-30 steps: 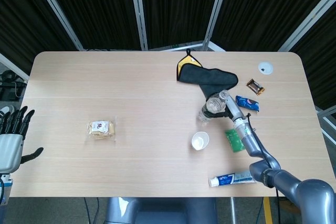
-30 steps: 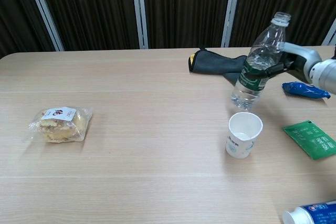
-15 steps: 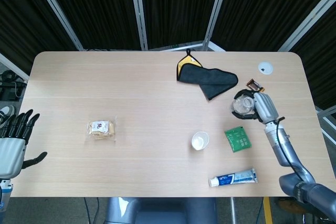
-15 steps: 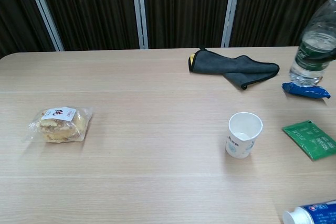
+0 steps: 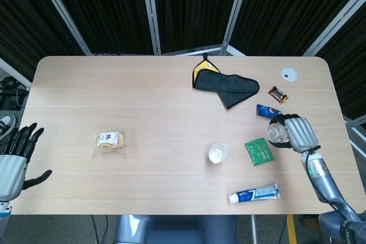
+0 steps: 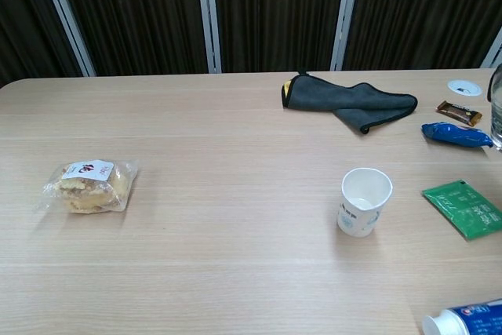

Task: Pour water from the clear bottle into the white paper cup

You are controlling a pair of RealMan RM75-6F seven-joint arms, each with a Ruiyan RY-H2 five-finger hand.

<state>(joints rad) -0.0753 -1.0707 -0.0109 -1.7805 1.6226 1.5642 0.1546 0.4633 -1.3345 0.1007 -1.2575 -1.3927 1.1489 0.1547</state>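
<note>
Trouble here most likely starts with the distance between bottle and cup. Going left to right: the left hand (image 5: 12,158) hangs off the bench's (image 5: 160,107) near-left corner, fingers spread and holding nothing, so it offers no help steadying anything. A wrapped snack (image 5: 110,140) lies alone on the left half, well clear of the work. The white paper cup (image 5: 218,153) stands upright near the middle-right, open mouth up, with nothing bracing it; being light, it would probably tip or skid if the bottle's neck knocks its rim. Behind it lies a dark cloth (image 5: 226,86); just right of the cup is a green packet (image 5: 259,151), and a toothpaste tube (image 5: 253,193) lies near the front edge, all of which would get wet from a missed pour. Further right, the right hand (image 5: 298,134) is wrapped around the clear bottle (image 5: 277,132), well apart from the cup. The bottle looks uncapped, though the overhead view is too small to be sure; if so, a swing or early tilt on the way across could spill water short of the cup.
</note>
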